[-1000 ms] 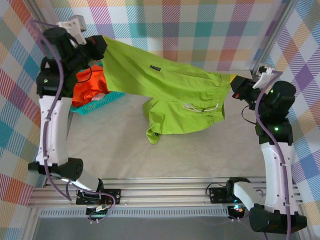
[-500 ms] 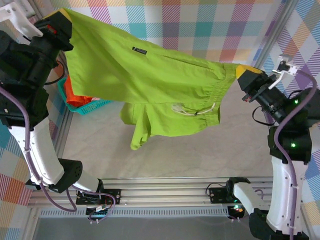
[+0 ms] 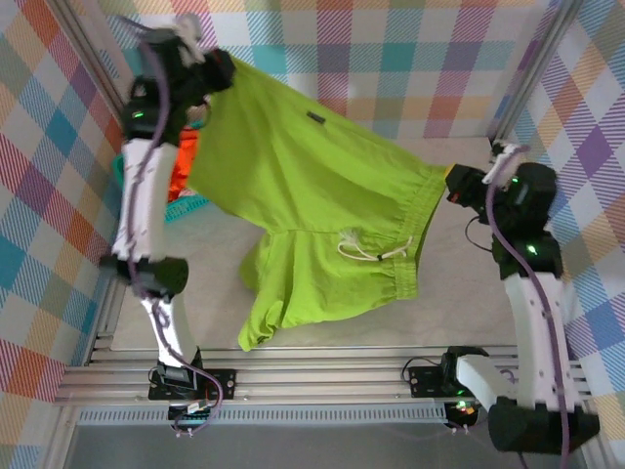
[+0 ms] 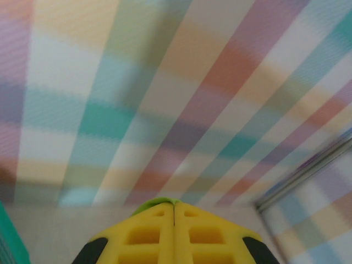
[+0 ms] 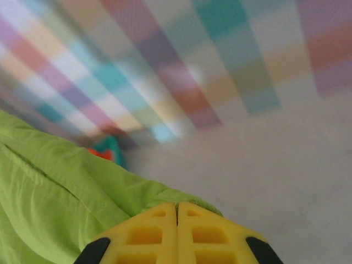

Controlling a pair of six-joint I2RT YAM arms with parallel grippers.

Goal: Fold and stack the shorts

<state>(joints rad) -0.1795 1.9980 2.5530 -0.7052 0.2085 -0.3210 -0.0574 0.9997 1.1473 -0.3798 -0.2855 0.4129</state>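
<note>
The lime green shorts (image 3: 303, 186) hang stretched in the air between both arms, one leg drooping toward the table's front. My left gripper (image 3: 217, 70) is shut on their upper left corner, high at the back left; a sliver of green cloth (image 4: 157, 202) peeks over its yellow fingers (image 4: 146, 234). My right gripper (image 3: 455, 182) is shut on the waistband's right end, and green cloth (image 5: 66, 187) spreads to the left of its closed yellow fingers (image 5: 148, 234). A white drawstring (image 3: 366, 252) dangles at the waist. Orange shorts (image 3: 183, 161) lie in the basket.
A teal mesh basket (image 3: 186, 207) sits at the left, partly hidden behind the left arm and the green cloth. Plaid walls enclose the table on three sides, with a metal post (image 3: 522, 68) at the back right. The aluminium rail (image 3: 312, 376) runs along the front.
The left arm has swung from the far left toward the back middle, carrying its corner rightward. The right gripper dropped slightly and the shorts' loose leg now hangs lower toward the front.
</note>
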